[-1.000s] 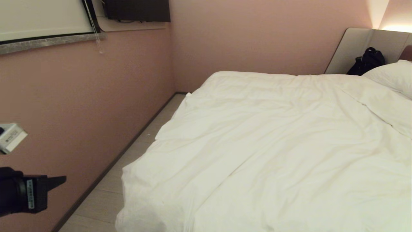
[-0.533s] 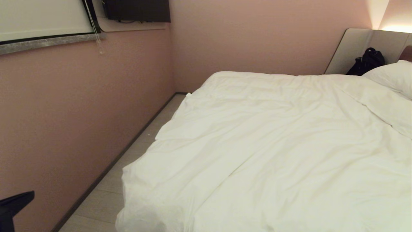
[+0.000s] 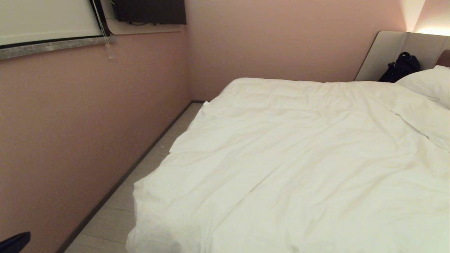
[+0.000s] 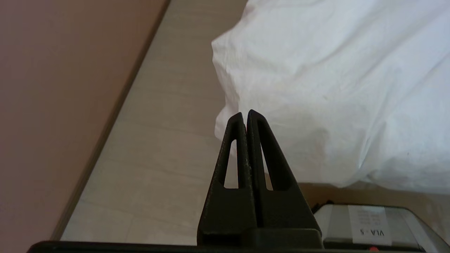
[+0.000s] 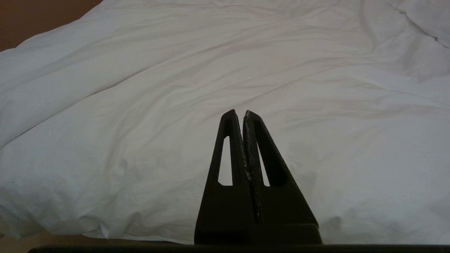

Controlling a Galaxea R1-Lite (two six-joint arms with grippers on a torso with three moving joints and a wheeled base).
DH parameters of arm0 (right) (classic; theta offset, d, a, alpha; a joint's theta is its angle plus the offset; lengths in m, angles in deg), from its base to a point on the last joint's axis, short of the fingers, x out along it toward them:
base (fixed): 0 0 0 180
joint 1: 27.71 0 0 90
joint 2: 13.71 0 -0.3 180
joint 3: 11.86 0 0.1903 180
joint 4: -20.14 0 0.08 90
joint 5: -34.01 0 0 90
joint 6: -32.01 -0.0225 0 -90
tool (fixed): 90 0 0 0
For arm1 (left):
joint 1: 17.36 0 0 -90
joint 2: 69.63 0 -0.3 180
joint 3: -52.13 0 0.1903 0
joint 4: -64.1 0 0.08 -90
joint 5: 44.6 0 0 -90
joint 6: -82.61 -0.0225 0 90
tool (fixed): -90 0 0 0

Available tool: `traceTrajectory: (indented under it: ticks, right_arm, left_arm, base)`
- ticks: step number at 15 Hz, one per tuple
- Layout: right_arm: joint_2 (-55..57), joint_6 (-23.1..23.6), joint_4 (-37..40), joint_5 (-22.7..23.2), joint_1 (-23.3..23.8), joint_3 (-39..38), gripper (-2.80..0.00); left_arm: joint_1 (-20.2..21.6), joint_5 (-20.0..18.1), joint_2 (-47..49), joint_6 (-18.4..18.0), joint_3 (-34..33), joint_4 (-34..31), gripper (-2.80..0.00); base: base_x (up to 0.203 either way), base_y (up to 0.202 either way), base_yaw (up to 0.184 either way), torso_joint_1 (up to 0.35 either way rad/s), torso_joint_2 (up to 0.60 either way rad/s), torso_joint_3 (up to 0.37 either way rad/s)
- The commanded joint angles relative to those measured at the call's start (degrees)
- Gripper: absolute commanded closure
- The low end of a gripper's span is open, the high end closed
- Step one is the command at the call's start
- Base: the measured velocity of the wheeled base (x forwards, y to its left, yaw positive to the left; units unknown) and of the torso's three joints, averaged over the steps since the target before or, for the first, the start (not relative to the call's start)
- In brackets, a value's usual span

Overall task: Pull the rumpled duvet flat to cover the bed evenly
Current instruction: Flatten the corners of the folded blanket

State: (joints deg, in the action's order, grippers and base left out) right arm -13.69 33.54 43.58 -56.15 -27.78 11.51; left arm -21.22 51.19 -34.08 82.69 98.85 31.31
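Note:
The white duvet (image 3: 299,165) lies spread over the bed (image 3: 393,52), lightly wrinkled, its near left corner (image 4: 239,88) drooping over the mattress edge toward the floor. My left gripper (image 4: 245,112) is shut and empty, low beside that corner, apart from the cloth; only its black tip (image 3: 14,242) shows at the head view's bottom left. My right gripper (image 5: 239,111) is shut and empty too, held over the duvet (image 5: 225,70) near the bed's near side edge, out of the head view.
A pink wall (image 3: 70,123) runs close along the bed's left side, leaving a narrow strip of pale floor (image 3: 116,211). A white pillow (image 3: 429,82) and a black bag (image 3: 400,66) sit by the headboard. A grey box (image 4: 369,225) shows below the left wrist.
My left arm has moved out of the head view's left edge; only its tip still shows. The duvet and the right arm have not moved.

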Motion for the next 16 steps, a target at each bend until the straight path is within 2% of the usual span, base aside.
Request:
traceTrajectory:
  ticks: [1, 6, 9, 13, 14, 16]
  right_arm:
    - [0.0, 0.0, 0.0, 0.0, 0.0, 0.0, 0.00]
    - [0.1, 0.0, 0.0, 0.0, 0.0, 0.0, 0.00]
    - [0.1, 0.0, -0.1, 0.0, 0.0, 0.0, 0.00]
    - [0.0, 0.0, 0.0, 0.0, 0.0, 0.0, 0.00]
    - [0.0, 0.0, -0.1, 0.0, 0.0, 0.0, 0.00]
    - [0.0, 0.0, 0.0, 0.0, 0.0, 0.0, 0.00]
  left_arm:
    - [-0.1, 0.0, 4.4, 0.3, 0.1, 0.0, 0.00]
    - [-0.3, -1.4, 23.5, 3.0, 2.0, 1.3, 0.00]
    - [-0.5, -4.9, 36.9, 3.7, 5.2, 3.3, 0.00]
    - [-0.3, -13.6, 55.1, 6.0, 13.8, 4.1, 0.00]
    - [0.2, -16.9, 58.5, 6.5, 16.2, 4.2, 0.00]
    - [1.8, -25.9, 64.6, 7.2, 22.6, 4.0, 0.00]
  base:
    - [0.000, 0.000, 0.000, 0.000, 0.00, 0.000]
    - [0.000, 0.000, 0.000, 0.000, 0.00, 0.000]
    - [0.000, 0.000, 0.000, 0.000, 0.00, 0.000]
    - [0.000, 0.000, 0.000, 0.000, 0.00, 0.000]
    - [0.000, 0.000, 0.000, 0.000, 0.00, 0.000]
    - [0.000, 0.000, 0.000, 0.000, 0.00, 0.000]
